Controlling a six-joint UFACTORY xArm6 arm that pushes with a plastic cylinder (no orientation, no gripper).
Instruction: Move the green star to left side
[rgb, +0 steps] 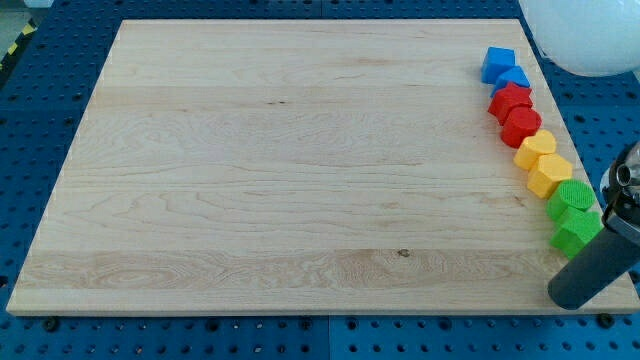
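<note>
A: Blocks are lining up along the right edge of the table (250, 170), running from upper right to lower right: two blue blocks (498, 63) (514, 79), two red blocks (510, 100) (521, 125), two yellow blocks (536, 148) (549, 173), and two green blocks.

B: Which green one is the star?

A: Shapes are hard to make out. The upper green block (572, 195) is looking rounded; the lower green block (575, 232), sitting in the lower right of the frame, is looking more angular, but I cannot tell for sure that it is the star.

B: And the end effector?

A: It is a plain rod, so nothing is opening or closing. My tip (572, 290) is resting at the lower right corner, just below the lower green block and near it; whether it is touching, I cannot tell.
</note>
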